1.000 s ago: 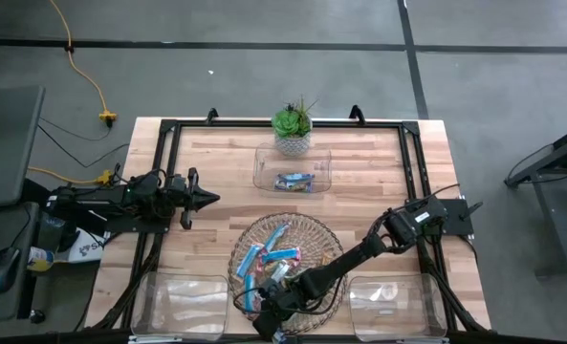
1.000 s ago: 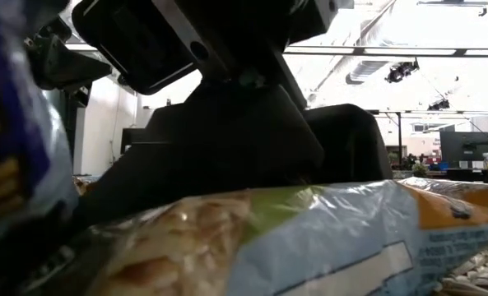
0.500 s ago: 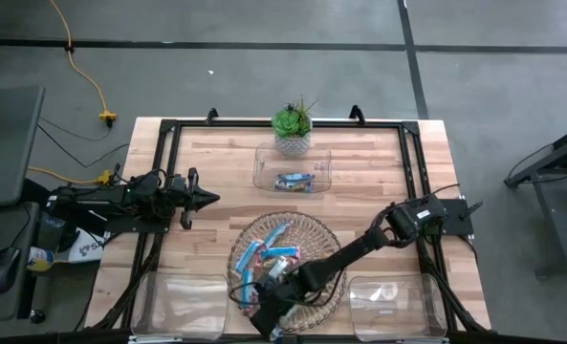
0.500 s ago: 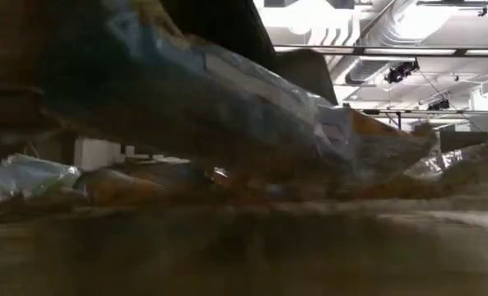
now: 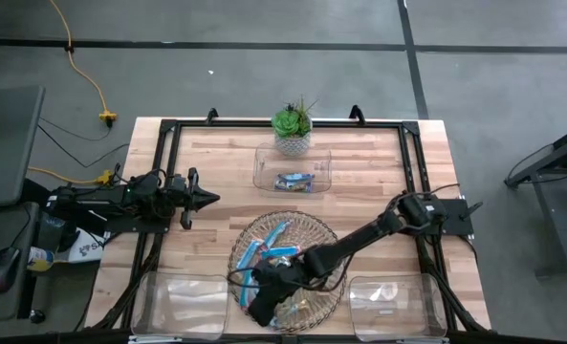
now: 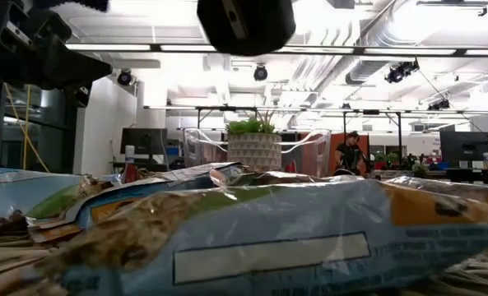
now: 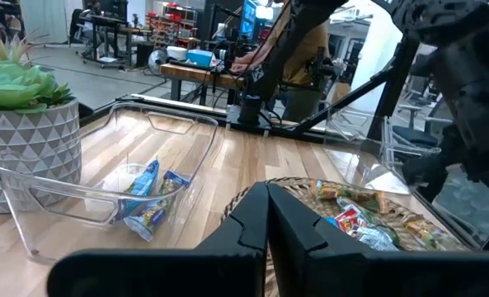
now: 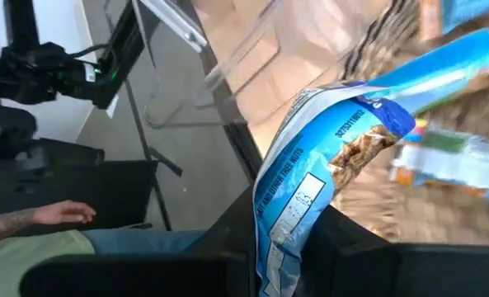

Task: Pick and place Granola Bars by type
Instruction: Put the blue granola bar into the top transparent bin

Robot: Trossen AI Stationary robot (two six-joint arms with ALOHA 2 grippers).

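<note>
Granola bar (image 8: 326,173) in blue wrapper between right gripper (image 5: 264,304) jaws, over wicker tray (image 5: 326,239); left gripper (image 5: 207,199) jaws closed

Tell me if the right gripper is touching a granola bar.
Touching. The right wrist view shows the right gripper clamped on a blue granola bar, wrapper pinched between both fingers.

Bare tabletop (image 5: 379,182) lies open beside the back bin (image 5: 293,169) (plant (image 5: 292,122) behind it), while the wicker tray (image 5: 316,232) fills the front middle.
</note>
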